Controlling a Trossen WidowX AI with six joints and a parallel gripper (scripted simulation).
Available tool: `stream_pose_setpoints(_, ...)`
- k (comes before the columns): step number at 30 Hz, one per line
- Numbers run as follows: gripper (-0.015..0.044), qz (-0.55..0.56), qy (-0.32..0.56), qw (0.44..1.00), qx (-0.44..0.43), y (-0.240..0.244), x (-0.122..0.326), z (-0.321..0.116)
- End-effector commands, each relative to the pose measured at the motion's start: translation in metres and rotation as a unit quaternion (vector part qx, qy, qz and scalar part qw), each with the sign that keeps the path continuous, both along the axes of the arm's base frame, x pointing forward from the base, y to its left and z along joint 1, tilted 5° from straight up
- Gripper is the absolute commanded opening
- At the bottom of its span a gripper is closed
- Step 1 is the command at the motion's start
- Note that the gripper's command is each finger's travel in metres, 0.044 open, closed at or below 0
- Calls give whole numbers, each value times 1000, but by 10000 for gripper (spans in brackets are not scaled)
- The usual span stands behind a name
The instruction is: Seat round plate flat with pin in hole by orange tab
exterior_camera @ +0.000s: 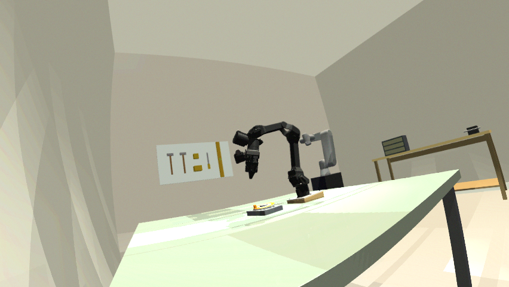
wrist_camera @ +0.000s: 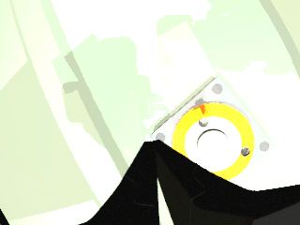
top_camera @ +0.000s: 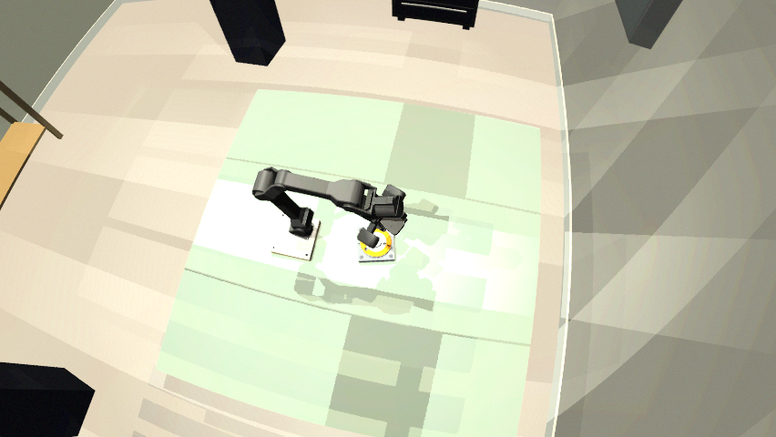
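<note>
The round plate, a yellow ring (top_camera: pixel 374 254) (wrist_camera: pixel 180 136), sits around the pale post (wrist_camera: pixel 213 144) on the square grey base (exterior_camera: pixel 265 211) (wrist_camera: pixel 231 97). In the exterior view the plate looks slightly raised and tilted. Its orange tab (exterior_camera: pixel 254 206) (wrist_camera: pixel 202 110) faces up in the wrist view. A small round grey mark (wrist_camera: pixel 202 123) lies beside the tab and a darker one (wrist_camera: pixel 245 151) at the lower right; I cannot tell which is hole or pin. My gripper (exterior_camera: pixel 251 176) (wrist_camera: pixel 152 148) is shut and empty, pointing down above the base without touching it. Its fingers hide the ring's lower left in the wrist view.
The arm's mounting board (top_camera: pixel 290 250) (exterior_camera: pixel 305 198) stands beside the base. The arm reaches over from it, and its wrist parts cover part of the plate in the top view. A grey robot arm (exterior_camera: pixel 329 151) and a tool board (exterior_camera: pixel 188 178) are in the background.
</note>
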State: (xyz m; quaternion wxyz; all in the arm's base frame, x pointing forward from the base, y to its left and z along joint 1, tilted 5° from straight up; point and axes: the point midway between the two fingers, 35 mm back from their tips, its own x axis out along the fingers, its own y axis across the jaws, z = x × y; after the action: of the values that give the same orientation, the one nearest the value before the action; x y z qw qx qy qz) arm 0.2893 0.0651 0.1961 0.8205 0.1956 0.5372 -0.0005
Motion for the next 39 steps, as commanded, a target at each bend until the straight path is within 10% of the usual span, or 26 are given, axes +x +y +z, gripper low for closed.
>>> stream_pose_setpoints(1,0,73,59,992,-79,0,8,-33)
stream_pose_setpoints(39,0,190,152,953,-179,-17,21,-127)
